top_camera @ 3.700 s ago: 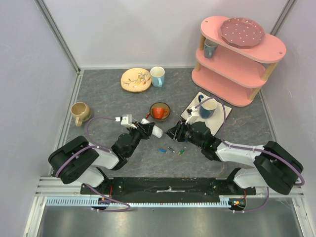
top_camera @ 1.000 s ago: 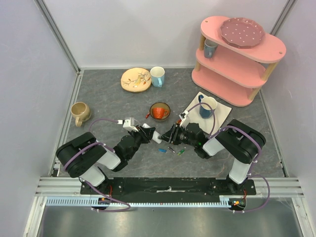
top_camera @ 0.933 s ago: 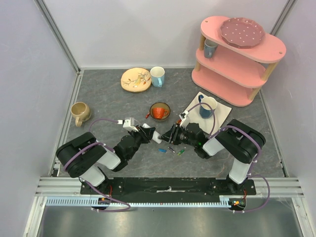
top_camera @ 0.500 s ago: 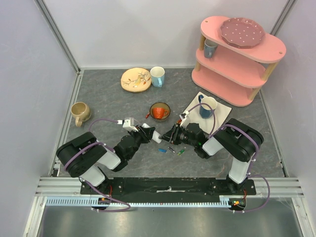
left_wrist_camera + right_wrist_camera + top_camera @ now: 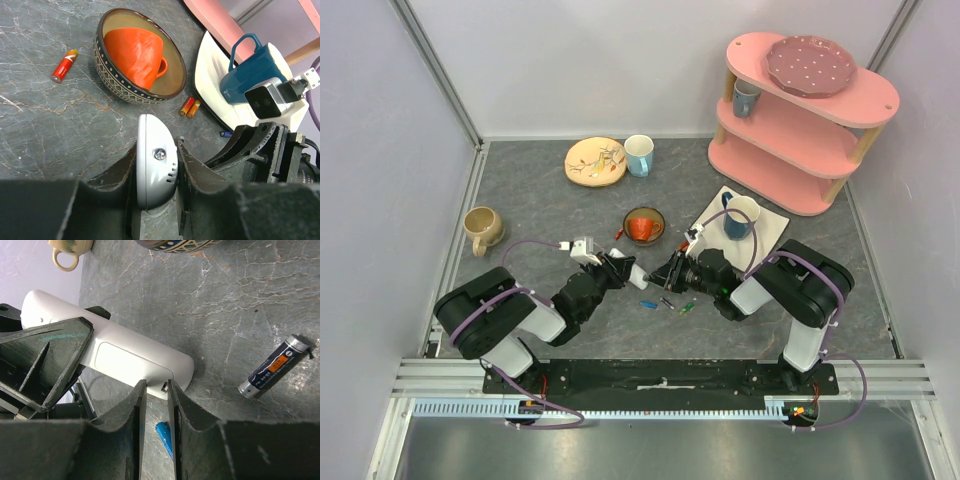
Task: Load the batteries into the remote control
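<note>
My left gripper [image 5: 623, 268] is shut on the white remote control [image 5: 636, 275], holding it by its sides just above the table. In the left wrist view its rounded end [image 5: 156, 160] sits between my fingers. In the right wrist view the remote [image 5: 115, 357] shows its back with the cover panel in place. My right gripper [image 5: 155, 387] has its jaws a narrow gap apart, with the tips at the remote's end edge by a small latch slot and nothing between them. It also shows in the top view [image 5: 670, 273]. Blue [image 5: 648, 303], dark [image 5: 666, 301] and green [image 5: 687, 308] batteries lie just in front.
A patterned bowl holding an orange cup [image 5: 137, 52] stands just beyond the remote. A red battery [image 5: 65, 65] and two orange ones [image 5: 190, 106] lie near it. A blue mug [image 5: 740, 216] stands on a white square plate. A pink shelf [image 5: 800, 110] is at the back right and a beige mug [image 5: 482, 228] at the left.
Since 3.7 s ago my right arm has folded in and lowered its gripper at the remote's end. Over the last second almost nothing moves.
</note>
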### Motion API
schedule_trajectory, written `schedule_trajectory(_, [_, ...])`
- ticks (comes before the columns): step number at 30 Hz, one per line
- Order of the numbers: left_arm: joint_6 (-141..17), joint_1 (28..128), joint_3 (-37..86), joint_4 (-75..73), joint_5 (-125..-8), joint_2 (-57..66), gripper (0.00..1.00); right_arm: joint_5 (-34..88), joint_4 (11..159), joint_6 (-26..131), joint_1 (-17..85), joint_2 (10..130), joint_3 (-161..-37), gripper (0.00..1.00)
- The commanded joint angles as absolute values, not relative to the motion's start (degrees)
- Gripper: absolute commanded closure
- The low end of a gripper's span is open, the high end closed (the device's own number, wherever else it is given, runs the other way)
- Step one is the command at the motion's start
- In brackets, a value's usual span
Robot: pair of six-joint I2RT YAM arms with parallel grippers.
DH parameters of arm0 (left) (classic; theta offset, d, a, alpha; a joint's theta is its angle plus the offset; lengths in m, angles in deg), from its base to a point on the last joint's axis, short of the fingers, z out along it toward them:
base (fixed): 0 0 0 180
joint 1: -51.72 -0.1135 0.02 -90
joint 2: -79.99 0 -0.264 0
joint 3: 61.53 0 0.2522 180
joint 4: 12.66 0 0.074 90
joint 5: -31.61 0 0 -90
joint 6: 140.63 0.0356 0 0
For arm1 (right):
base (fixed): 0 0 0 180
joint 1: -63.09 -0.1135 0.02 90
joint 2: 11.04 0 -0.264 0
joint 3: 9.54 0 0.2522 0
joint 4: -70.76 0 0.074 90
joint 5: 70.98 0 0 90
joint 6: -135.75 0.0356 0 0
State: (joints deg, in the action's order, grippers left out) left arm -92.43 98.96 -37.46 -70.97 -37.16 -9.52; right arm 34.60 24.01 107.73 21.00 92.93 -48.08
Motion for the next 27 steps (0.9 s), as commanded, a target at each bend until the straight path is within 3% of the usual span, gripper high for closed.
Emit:
schedule_trajectory(1, [-91.4,100.5,-35.6,-69.5,-37.5,-9.0,0.98,35.6,21.1,107.6,20.5,92.0,-49.5,0.70])
schedule_trajectory(27, [-91.1,100.6,-35.6,-67.2,-36.2,-8.6,0.98,34.5,24.7,106.0,20.6,87.0,-48.2,0.70])
